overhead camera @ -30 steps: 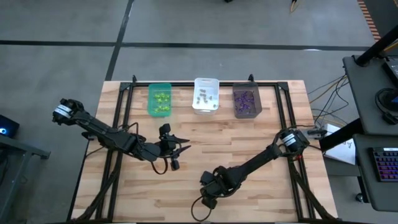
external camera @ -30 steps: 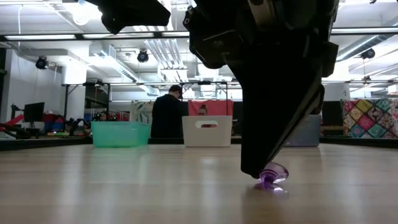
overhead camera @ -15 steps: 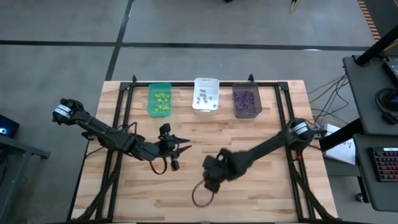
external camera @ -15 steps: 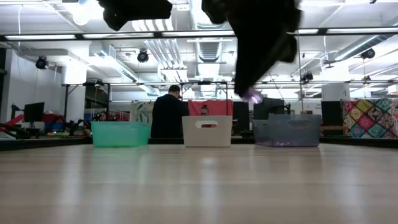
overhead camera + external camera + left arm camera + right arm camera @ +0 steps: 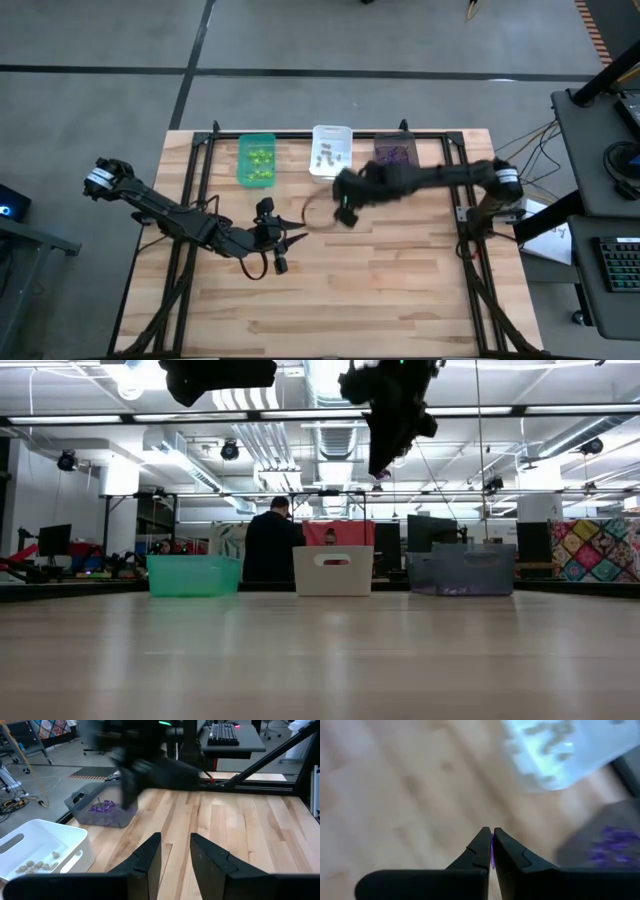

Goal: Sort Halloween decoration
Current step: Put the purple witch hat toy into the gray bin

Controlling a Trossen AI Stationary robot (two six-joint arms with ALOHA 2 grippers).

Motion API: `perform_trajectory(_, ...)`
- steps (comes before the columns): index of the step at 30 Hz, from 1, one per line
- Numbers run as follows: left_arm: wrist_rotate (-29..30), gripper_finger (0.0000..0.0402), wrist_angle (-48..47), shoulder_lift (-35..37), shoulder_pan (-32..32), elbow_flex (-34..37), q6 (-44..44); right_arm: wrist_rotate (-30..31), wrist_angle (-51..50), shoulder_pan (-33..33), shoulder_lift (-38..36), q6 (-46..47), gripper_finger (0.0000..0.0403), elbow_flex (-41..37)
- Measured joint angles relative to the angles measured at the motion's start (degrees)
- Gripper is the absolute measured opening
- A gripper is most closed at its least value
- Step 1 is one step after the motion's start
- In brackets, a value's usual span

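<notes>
Three bins in a row, top centre of high view: green bin (image 5: 257, 161) has yellow-green trinkets (image 5: 260, 160), white bin (image 5: 331, 152) greyish trinkets (image 5: 329, 154), dark grey bin (image 5: 396, 160) purple trinkets (image 5: 396, 155). Right gripper (image 5: 492, 838) clamped on a purple trinket (image 5: 491, 851), raised just below the white bin. Left gripper (image 5: 175, 851) parked lower left of centre, fingers slightly apart, nothing between them

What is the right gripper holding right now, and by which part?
The right gripper is shut on a purple trinket, pinched at the fingertips; only a thin purple sliver shows, so which part is gripped cannot be told.
</notes>
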State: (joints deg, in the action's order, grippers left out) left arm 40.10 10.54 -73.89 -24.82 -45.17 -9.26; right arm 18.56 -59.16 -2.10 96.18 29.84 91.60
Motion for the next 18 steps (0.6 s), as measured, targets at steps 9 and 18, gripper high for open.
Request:
perform_trajectory(9, 0.00, 0.0086, -0.02, 0.04, 0.02, -0.01, -0.01, 3.88, -6.09, 19.21, 0.18, -12.62, 0.0009, -0.37)
perform_trajectory(18, 0.23, 0.0086, -0.52, 0.04, 0.07, 0.00, 0.07, 7.12, -0.07, 34.38, 0.10, -28.91, 0.0009, -8.98)
